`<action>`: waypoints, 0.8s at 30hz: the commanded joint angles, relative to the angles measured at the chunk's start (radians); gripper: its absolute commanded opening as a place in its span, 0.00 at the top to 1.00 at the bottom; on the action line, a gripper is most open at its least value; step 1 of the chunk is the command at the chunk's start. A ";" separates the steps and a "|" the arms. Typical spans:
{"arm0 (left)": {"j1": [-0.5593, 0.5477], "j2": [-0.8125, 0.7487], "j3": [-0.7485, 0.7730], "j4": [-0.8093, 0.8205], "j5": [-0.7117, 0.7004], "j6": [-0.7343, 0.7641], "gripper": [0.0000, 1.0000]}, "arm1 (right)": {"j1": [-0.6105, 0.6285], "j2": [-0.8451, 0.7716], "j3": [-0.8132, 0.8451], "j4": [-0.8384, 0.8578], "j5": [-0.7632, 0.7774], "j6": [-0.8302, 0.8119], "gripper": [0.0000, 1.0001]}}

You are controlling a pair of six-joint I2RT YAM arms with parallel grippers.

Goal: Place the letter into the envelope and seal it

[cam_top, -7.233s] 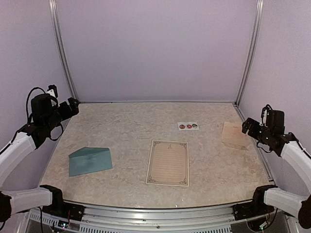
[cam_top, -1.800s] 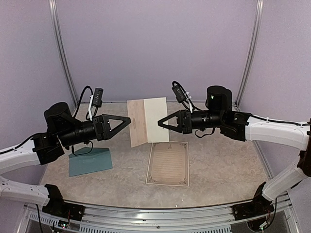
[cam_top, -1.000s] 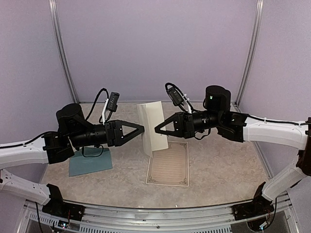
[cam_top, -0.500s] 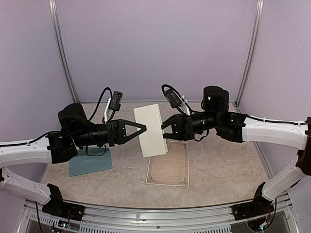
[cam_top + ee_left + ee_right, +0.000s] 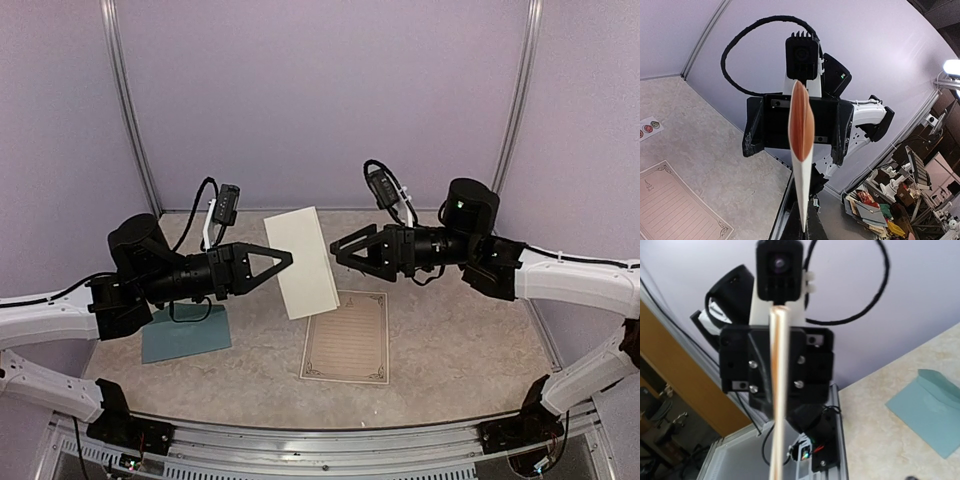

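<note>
Marbled beige tabletop (image 5: 450,350) carries both task pieces, well apart. The cream rectangular paper letter with dark ornate border and ruled lines (image 5: 346,337) lies flat near the middle, and the teal paper envelope (image 5: 186,334) lies flat towards the left arm's side. Nothing is inserted or sealed, so the task looks barely begun. Above them, the left fingers (image 5: 265,250) pinch a stiff pale cream sheet (image 5: 302,262), tilted in the air. The right fingers (image 5: 354,237) stand wide apart beside its other edge, holding nothing.

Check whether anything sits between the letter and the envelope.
Nothing on the table lies between the letter and the envelope. The left arm hangs over the envelope, the left pincer shut on a small sheet in the air.
</note>
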 commanded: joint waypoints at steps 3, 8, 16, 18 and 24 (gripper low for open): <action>-0.002 0.015 0.001 -0.003 -0.025 0.005 1.00 | 0.067 0.089 0.114 -0.069 -0.015 -0.059 0.30; -0.001 0.017 0.002 -0.028 -0.038 0.000 1.00 | 0.073 0.119 0.115 -0.023 -0.001 -0.035 1.00; 0.158 -0.031 -0.056 -0.385 -0.331 -0.201 0.39 | 0.010 0.065 0.060 -0.224 0.343 -0.073 1.00; 0.231 -0.050 -0.120 -0.436 -0.361 -0.271 0.33 | -0.006 0.062 0.053 -0.271 0.383 -0.081 1.00; 0.378 -0.071 -0.255 -0.507 -0.431 -0.305 0.18 | -0.018 0.067 0.054 -0.347 0.416 -0.123 1.00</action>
